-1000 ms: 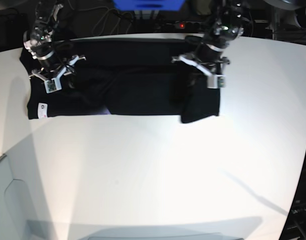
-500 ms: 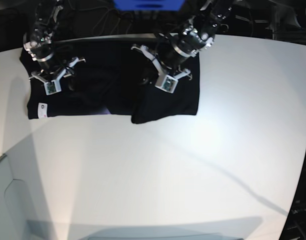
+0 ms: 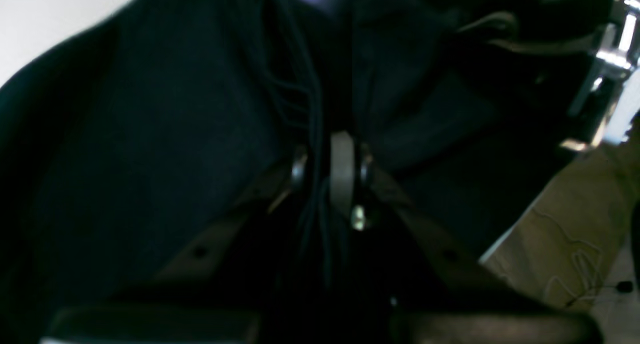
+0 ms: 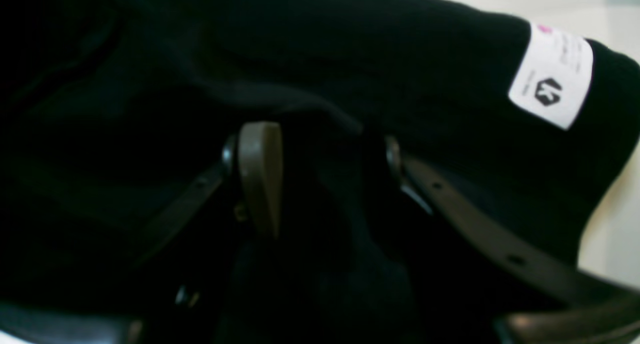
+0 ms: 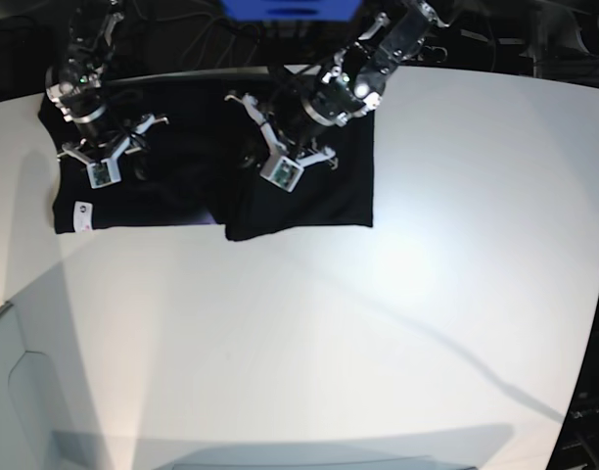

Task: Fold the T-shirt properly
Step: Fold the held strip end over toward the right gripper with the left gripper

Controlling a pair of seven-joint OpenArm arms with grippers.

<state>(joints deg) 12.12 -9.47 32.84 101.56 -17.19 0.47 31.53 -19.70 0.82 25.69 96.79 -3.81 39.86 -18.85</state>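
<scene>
The black T-shirt (image 5: 182,186) lies along the far side of the white table (image 5: 329,323), with its white label (image 5: 82,212) at the front left corner. My left gripper (image 5: 280,162) is shut on a bunch of shirt fabric (image 3: 150,159), and the shirt's right part is folded over toward the left. In the left wrist view the fingertips (image 3: 342,174) pinch the cloth. My right gripper (image 5: 104,157) hovers above the shirt's left part. Its fingers (image 4: 260,174) stand apart with a ridge of fabric (image 4: 320,119) below them, near the label (image 4: 550,79).
A blue box (image 5: 290,8) and cables sit behind the table's far edge. A grey bin corner (image 5: 16,392) is at the front left. A sliver of purple print (image 5: 209,217) shows at the shirt's front edge.
My left gripper has moved left across the shirt, dragging the right edge with it, so the folded-over part now reaches past the middle. The right gripper has stayed in place.
</scene>
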